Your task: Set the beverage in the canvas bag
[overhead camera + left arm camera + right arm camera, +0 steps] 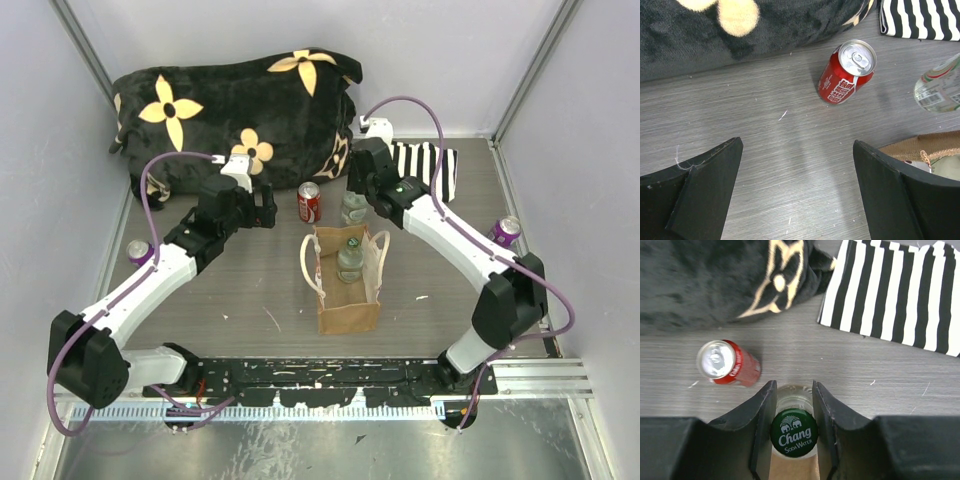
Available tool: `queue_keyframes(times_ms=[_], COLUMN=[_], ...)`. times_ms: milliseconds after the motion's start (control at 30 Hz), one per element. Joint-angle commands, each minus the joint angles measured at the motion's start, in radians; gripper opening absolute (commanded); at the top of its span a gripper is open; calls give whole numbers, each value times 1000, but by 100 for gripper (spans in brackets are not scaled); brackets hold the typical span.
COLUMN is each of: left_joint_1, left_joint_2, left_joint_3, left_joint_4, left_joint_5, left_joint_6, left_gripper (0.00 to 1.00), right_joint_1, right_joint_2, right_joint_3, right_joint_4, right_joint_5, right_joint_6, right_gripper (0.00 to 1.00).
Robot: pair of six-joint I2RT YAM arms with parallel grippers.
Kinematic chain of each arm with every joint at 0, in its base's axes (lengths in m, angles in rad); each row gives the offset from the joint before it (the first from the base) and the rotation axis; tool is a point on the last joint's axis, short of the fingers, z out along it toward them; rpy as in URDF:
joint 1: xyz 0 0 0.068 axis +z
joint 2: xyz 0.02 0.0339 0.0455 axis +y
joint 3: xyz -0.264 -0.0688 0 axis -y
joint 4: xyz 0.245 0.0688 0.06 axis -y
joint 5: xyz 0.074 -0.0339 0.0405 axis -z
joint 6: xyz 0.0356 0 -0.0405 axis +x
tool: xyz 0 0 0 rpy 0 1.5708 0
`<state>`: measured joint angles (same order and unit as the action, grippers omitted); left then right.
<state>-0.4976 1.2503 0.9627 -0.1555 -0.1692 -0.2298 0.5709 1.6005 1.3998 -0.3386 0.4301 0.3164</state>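
Standing closest to the arm bases, the canvas bag point(348, 318) sits upright in the middle of the tabletop point(250, 300). Its mouth faces up and its cream handles point(306, 262) flop out to either side. Another bottle point(349, 262) is already inside it, cap up. Well out to each side, near the tabletop's edges, stand a left purple can point(139, 252) and a right purple can point(507, 231).

At the bag's far rim, the right tool point(793, 387) pinches the soda-water bottle point(353, 212) by the neck, one finger pressed to each side just under the green cap point(794, 432). The bottle's long axis is vertical, with the cap pointing straight up at the wrist camera and the tan fabric showing beneath it. Whether its base touches anything cannot be told.

Just left of that bottle, a red can point(309, 203) stands upright, apart from it. The left tool point(268, 203) hangs beside the can with its fingers spread wide, holding nothing.

Farther back lie a black-and-white striped cloth point(432, 168) on the right and a dark flowered blanket point(230, 110) along the far side.
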Motion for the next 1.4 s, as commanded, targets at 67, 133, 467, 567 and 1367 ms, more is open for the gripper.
queue_keyframes(times_ms=[67, 133, 467, 567, 1367], left_joint_1=[7, 7, 13, 13, 13], left_joint_2=[-32, -34, -40, -35, -15], left_joint_3=[-16, -16, -22, -18, -16], left_joint_4=[21, 18, 16, 17, 19], left_joint_5=[2, 2, 17, 20, 26], left_joint_6=[8, 8, -6, -10, -24], left_gripper=[99, 99, 99, 99, 99], right_joint_1=[70, 101, 323, 368, 415], right_joint_2=[-162, -183, -291, -313, -311], right_joint_3=[140, 149, 123, 87, -120], right_joint_4=[65, 45, -21, -40, 3], right_joint_5=[30, 36, 188, 231, 247], right_joint_6=[-4, -1, 8, 26, 122], right_gripper=[1, 1, 1, 1, 1])
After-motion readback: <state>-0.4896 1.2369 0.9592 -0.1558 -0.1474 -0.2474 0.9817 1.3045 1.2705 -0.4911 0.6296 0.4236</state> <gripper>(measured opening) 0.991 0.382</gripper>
